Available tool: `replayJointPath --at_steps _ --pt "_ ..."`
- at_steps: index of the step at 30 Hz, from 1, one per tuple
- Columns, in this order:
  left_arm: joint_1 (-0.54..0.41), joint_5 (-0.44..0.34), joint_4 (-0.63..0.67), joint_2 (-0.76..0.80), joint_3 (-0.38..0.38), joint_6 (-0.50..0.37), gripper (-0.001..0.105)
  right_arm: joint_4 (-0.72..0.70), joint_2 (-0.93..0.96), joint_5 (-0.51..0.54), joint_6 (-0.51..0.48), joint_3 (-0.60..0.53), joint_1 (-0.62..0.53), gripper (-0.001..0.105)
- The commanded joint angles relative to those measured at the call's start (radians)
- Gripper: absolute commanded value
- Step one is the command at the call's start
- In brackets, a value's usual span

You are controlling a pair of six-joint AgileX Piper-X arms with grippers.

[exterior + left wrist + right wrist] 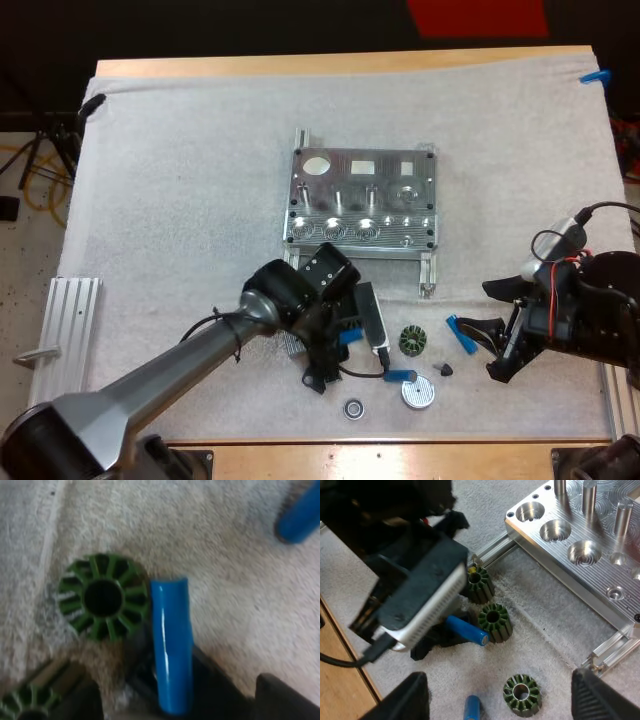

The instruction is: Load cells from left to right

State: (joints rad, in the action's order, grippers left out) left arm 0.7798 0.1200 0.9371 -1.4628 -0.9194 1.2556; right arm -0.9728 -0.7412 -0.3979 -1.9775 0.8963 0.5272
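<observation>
So far, no cell is seen loaded: the round pockets of the metal fixture are empty. One blue cell lies by the open left gripper just beside the fixture's near edge. The right gripper, spread wide, is found off the fixture's right corner.

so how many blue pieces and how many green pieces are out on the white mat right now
bright blue cylinder: 3
dark green slotted ring: 3
total: 6
</observation>
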Motion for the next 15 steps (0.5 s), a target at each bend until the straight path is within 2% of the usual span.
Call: replayJointPath --at_steps 1,11,15 --pt "0.005 -0.016 -0.015 -0.011 -0.009 0.004 0.062 -0.003 0.003 -0.003 -0.016 0.011 0.003 0.059" --pt "0.005 -0.024 -0.058 -0.096 -0.009 0.004 0.062 -0.003 0.003 0.043 -0.016 0.011 0.003 0.059" --pt "0.005 -0.041 -0.057 -0.119 -0.009 0.004 0.059 -0.003 0.003 0.043 -0.016 0.011 0.003 0.059"
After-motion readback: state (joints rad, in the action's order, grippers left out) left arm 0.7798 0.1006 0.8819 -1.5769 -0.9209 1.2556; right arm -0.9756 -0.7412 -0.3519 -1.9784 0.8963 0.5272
